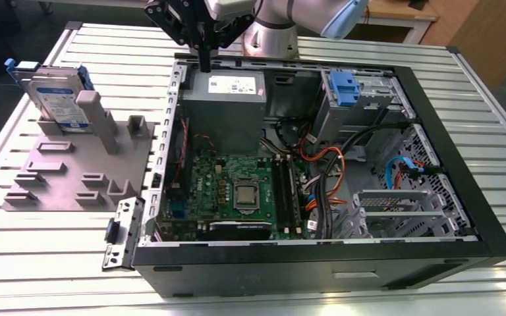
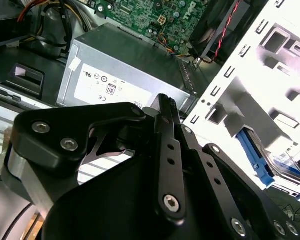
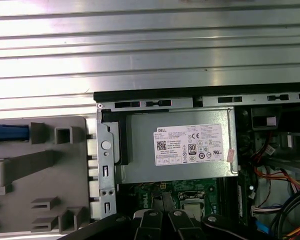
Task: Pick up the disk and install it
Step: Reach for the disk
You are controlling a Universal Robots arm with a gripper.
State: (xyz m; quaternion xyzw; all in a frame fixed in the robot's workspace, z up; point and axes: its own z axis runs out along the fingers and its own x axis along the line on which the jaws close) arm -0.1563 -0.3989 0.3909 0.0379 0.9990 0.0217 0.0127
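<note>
While gripper [image 1: 205,64] hangs over case [image 1: 464,164] edge, jaws closed, empty, disk [image 1: 53,92] stands upright near tabletop [image 1: 51,263] edge, the exterior view's left.

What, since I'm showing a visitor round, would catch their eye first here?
The open computer case in the middle of the exterior view, its green motherboard and grey power supply laid bare. The gripper hangs shut and empty above the power supply. At the exterior view's left the disk stands upright in a grey fixture, well apart from the gripper.
</note>
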